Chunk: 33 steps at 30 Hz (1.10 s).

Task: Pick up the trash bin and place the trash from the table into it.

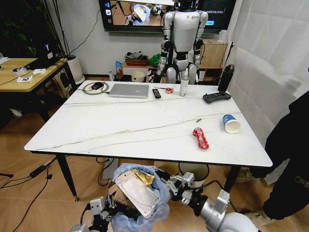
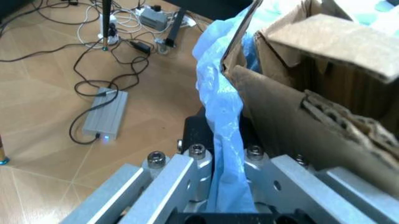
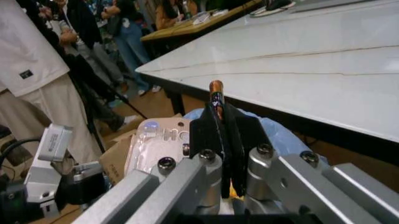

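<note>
Head view: trash bin (image 1: 140, 200) below table (image 1: 120, 126) edge.
Left gripper (image 2: 227, 161): pinching the bin's bag.
Right gripper (image 3: 225, 135): pinching a battery (image 3: 216, 95).

The head camera looked forward and down across the white, dark-veined rectangular surface (image 1: 145, 125) from its near edge. The left wrist camera sat close against the crinkled blue plastic bin liner (image 2: 221, 116), facing the floor. The right wrist camera looked along the surface's edge (image 3: 299, 70), sharing the liner (image 3: 277, 133) with both.
</note>
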Motion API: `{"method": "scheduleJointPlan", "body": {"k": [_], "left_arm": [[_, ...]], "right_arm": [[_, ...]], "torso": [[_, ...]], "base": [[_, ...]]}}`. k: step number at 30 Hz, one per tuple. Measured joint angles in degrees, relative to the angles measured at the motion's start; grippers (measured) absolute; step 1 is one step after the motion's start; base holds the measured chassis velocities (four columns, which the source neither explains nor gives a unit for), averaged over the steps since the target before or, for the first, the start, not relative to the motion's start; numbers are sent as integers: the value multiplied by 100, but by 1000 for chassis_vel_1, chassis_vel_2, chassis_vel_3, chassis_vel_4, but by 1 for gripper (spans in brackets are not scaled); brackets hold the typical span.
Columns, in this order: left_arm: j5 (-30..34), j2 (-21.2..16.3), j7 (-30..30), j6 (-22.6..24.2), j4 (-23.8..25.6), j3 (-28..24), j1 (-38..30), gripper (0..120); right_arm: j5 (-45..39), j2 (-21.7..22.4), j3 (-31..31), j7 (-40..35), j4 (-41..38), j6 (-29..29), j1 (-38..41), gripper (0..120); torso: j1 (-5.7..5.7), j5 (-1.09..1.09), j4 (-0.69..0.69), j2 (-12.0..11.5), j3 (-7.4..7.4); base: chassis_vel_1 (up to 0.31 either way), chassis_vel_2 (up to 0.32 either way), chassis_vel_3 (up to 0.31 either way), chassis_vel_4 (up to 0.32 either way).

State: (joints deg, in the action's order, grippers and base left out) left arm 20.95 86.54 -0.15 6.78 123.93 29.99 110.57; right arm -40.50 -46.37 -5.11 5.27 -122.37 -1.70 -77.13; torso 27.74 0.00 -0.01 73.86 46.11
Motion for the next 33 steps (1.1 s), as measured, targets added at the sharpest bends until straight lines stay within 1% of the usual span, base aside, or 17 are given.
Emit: {"method": "scheduleJointPlan", "body": {"k": [4, 9, 12, 13, 14, 15, 18, 19, 20, 24, 25, 26, 27, 28, 32, 33], "left_arm": [[-13, 30, 5, -10, 34, -6, 15, 0], [-46, 45, 10, -12, 39, -39, 15, 0], [-68, 48, 10, -13, 26, -60, 6, 0], [-68, 48, 10, -13, 26, -60, 6, 0], [-69, 49, 11, -13, 23, -64, 2, 0], [-69, 49, 11, -13, 16, -66, -4, 0], [-69, 44, 10, -12, 11, -72, -10, 0], [-69, 44, 10, -12, 11, -72, -10, 0], [-69, 42, 10, -11, 11, -74, -11, 0], [-66, 33, 7, -3, 11, -78, -20, 0], [-66, 31, 6, -2, 9, -80, -21, 0], [-66, 31, 6, -2, 9, -80, -21, 0], [-65, 28, 5, 1, 4, -84, -23, 0], [-65, 26, 4, 1, 0, -88, -24, 0], [-75, 21, 3, 2, -19, -105, -23, 0], [-75, 21, 3, 2, -19, -105, -23, 0]], "right_arm": [[-38, -45, -197, -128, 64, 57, 273, 0], [-45, -20, -188, -132, 59, 65, 281, 0], [-41, -12, -159, -116, 39, 63, 240, 11], [-41, -12, -159, -116, 39, 63, 240, 11], [-39, -10, -153, -110, 35, 60, 229, 15], [-34, -5, -135, -81, 27, 53, 211, 21], [0, 19, -92, 54, 26, 12, 162, 32], [0, 19, -92, 54, 26, 12, 162, 32], [7, 21, -87, 64, 27, 7, 154, 36], [21, 29, -30, 74, 24, -3, 94, 54], [22, 30, -16, 73, 21, -4, 83, 58], [22, 30, -16, 73, 21, -4, 83, 58], [23, 34, 16, 69, 13, -5, 59, 61], [25, 38, 38, 68, 7, -5, 42, 68], [34, -30, 294, 1, -35, 3, -29, 84], [34, -30, 294, 1, -35, 3, -29, 84]], "torso": [[0, 0, 1, 0, 0], [0, 0, 0, 0, 0], [0, 0, 0, 0, 0], [0, 0, 0, 0, 0], [0, 0, 0, 0, 0], [0, 0, 0, 0, 0], [0, 0, 0, 0, 0], [0, 0, 0, 0, 0], [0, 0, 0, 0, 0], [0, 0, 0, 0, 0], [0, 0, 0, 0, 0], [0, 0, 0, 0, 0], [0, 0, 0, 0, 0], [0, 0, 0, 0, 0], [0, 0, -1, 0, 0], [0, 0, -1, 0, 0]], "base": [[0, 0, 0, 0], [0, 0, 0, 0], [0, 0, 0, 0], [0, 0, 0, 0], [0, 0, 0, 0], [0, 0, 0, 0], [0, 0, 0, 0], [0, 0, 0, 0], [0, 0, 0, 0], [0, 0, 0, 0], [0, 0, 0, 0], [0, 0, 0, 0], [0, 0, 0, 0], [0, 0, 0, 0], [0, 0, 0, 0], [0, 0, 0, 0]]}}
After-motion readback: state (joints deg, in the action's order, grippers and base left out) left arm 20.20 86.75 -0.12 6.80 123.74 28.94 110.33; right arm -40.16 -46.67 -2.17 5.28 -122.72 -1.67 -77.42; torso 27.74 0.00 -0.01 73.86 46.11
